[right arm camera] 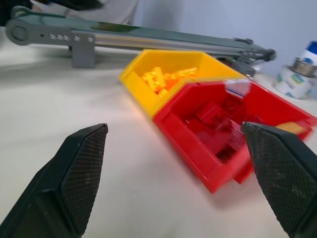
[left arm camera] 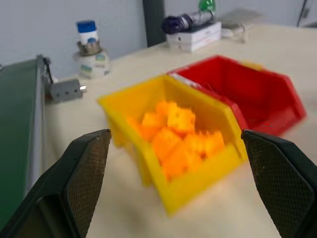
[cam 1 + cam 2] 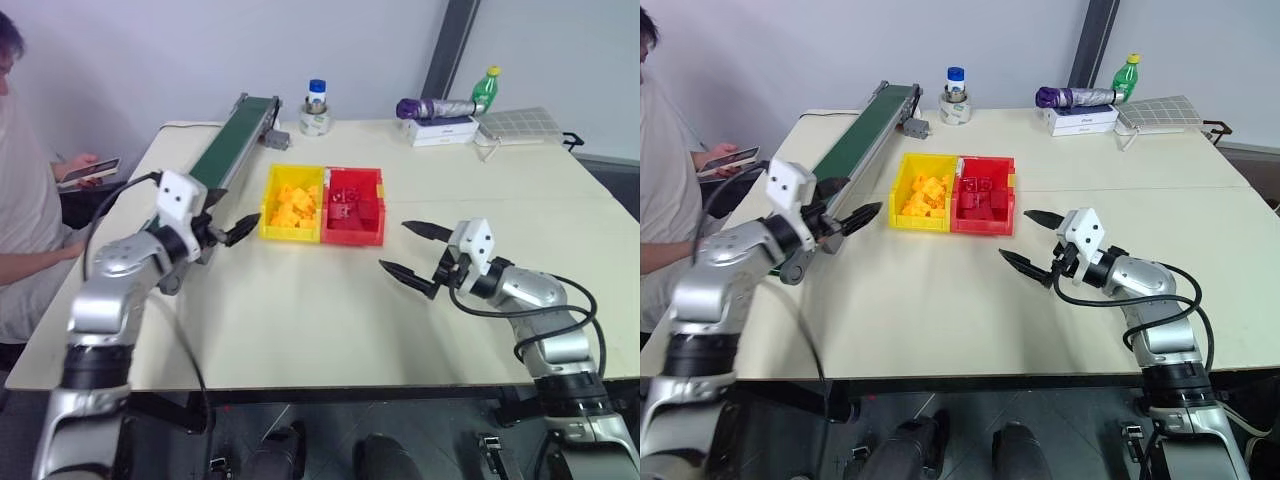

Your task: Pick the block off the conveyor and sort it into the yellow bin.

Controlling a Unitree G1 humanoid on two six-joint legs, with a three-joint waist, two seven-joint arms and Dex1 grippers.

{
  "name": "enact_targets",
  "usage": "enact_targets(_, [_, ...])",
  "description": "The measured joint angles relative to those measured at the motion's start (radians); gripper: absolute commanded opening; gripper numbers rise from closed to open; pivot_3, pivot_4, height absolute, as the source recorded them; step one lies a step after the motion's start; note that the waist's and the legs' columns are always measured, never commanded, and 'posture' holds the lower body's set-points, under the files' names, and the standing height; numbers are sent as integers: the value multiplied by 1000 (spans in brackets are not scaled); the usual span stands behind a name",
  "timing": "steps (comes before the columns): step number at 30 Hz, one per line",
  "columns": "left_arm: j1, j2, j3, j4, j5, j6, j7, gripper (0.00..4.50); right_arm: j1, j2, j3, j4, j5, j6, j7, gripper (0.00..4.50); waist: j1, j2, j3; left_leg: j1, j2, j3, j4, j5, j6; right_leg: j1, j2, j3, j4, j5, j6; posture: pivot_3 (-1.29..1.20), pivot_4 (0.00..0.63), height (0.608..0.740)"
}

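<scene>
- Left hand (image 3: 238,231), two black fingers spread wide and carrying nothing, hangs level well above the surface (image 3: 330,300). It points at the shallow, bright yellow plastic bin (image 3: 268,206), which sits just ahead of its fingertips.
- Right hand (image 3: 410,252) is likewise wide and empty, held over bare surface and aimed toward the matching red plastic bin (image 3: 377,208).
- Yellow-orange plastic toy blocks (image 3: 293,205) lie heaped in the yellow bin. Which of them is the task's block cannot be told. Judgement: with the left hand empty beside the bin, the drop appears made.
- Long, narrow conveyor with its dark green belt (image 3: 230,143) and grey rails runs away behind the left hand; no block is visible on the stretch of belt in view.
- Bins stand touching side by side next to the conveyor, presumably so that one arm can reach both belt and bin.
- Left wrist view adds a close look into the yellow bin: several chunky bricks piled loosely, studs visible.
- Right wrist view adds the red bin's contents, red bricks (image 1: 218,121), and the conveyor's grey leg (image 1: 82,49).
- Head views add a seated person (image 3: 25,180) holding a phone, beyond the conveyor.
</scene>
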Motion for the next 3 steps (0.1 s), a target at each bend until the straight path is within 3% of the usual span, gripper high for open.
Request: enact_targets(3, [74, 58, 77, -67, -25, 29, -1, 4429, -9, 0, 0, 17, -1, -16, 7, 4500, -2, 0, 0, 0, 0, 0, 0, 0, 0, 1, 0, 0, -1, -1, -1, 0, 150, 740])
